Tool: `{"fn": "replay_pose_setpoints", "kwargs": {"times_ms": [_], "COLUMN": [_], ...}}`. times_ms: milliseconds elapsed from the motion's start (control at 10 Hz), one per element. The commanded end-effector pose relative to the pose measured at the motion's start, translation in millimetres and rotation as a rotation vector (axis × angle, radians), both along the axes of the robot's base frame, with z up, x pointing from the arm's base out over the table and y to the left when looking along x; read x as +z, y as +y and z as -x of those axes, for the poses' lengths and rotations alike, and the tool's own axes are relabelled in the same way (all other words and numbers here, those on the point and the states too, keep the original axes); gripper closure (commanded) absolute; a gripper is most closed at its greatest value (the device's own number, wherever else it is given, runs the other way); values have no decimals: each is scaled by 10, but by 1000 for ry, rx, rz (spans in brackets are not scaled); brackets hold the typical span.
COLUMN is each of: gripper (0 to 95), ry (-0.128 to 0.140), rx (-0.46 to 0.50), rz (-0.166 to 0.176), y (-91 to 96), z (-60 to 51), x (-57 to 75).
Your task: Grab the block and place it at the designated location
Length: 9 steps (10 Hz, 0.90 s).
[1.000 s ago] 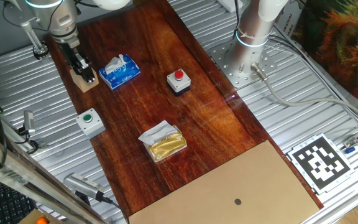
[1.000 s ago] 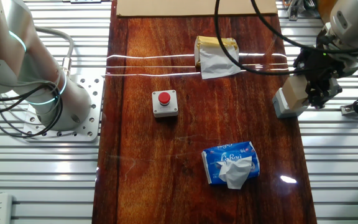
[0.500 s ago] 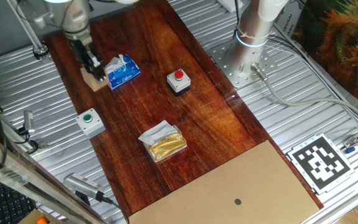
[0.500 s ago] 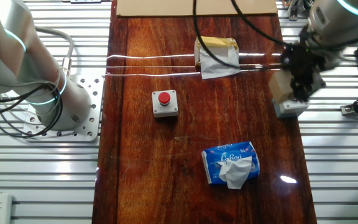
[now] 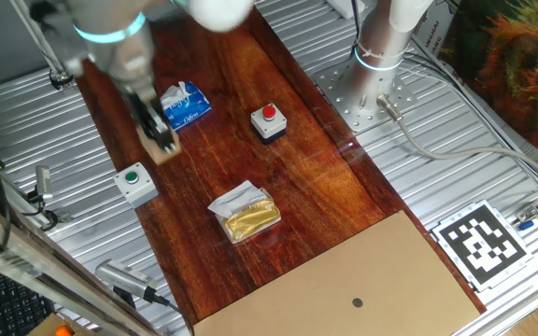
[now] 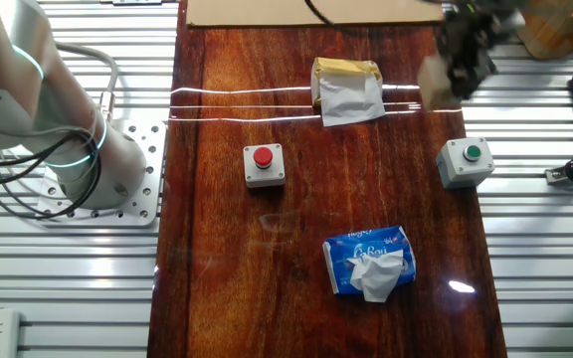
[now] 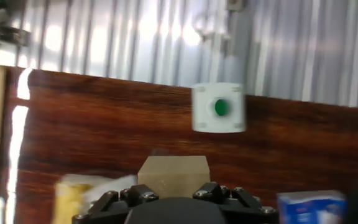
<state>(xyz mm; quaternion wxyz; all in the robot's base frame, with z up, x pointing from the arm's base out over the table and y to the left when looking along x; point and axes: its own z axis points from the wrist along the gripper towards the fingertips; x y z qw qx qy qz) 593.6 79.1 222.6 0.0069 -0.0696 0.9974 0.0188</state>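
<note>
One block in our grip, cardboard sheet far off

We hold the block (image 5: 164,149) tight in our gripper (image 5: 161,136), up in the air beside the green button box (image 5: 134,184) (a cube, so no long side, faces lined up with our fingers). The cardboard sheet (image 5: 381,280) lies well past that box and the gold packet (image 5: 247,217), at the other end of the board (image 5: 288,177).

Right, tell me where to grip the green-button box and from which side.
Take the green-button box by two opposite flat side walls, coming down from above. It sits upright, apart from other things, and its green button faces up, so keep off the top.
</note>
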Motion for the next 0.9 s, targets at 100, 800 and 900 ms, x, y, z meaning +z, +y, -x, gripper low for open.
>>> {"fn": "replay_pose_setpoints", "kwargs": {"times_ms": [100, 800, 900], "gripper": [760, 760, 760], "ry": [12, 19, 17], "rx": [-82, -153, -149], "rz": [0, -6, -7], "y": [1095, 2003, 1996], "z": [157, -156, -153], "x": [-77, -181, -180]}}
